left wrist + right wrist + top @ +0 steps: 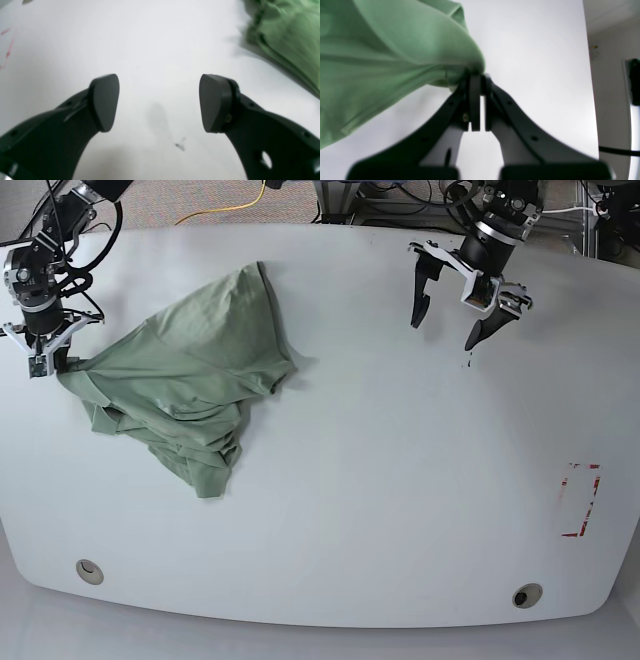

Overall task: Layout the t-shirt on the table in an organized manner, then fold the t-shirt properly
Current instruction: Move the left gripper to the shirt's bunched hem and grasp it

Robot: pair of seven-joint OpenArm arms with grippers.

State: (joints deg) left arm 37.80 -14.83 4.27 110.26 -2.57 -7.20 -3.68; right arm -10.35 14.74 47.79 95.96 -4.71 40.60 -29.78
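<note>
You're early in the layout stage: the shirt (190,380) lies crumpled near the table's (400,510) left edge, nothing spread or folded. Your right gripper (477,75) is clamped on a pinch of its fabric. Your left gripper (159,102) hangs wide apart and empty near the far edge, well clear of it.

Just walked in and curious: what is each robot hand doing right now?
Left hand: open, empty, above the table.
Right hand: closed, pinching a corner of the green shirt.
</note>
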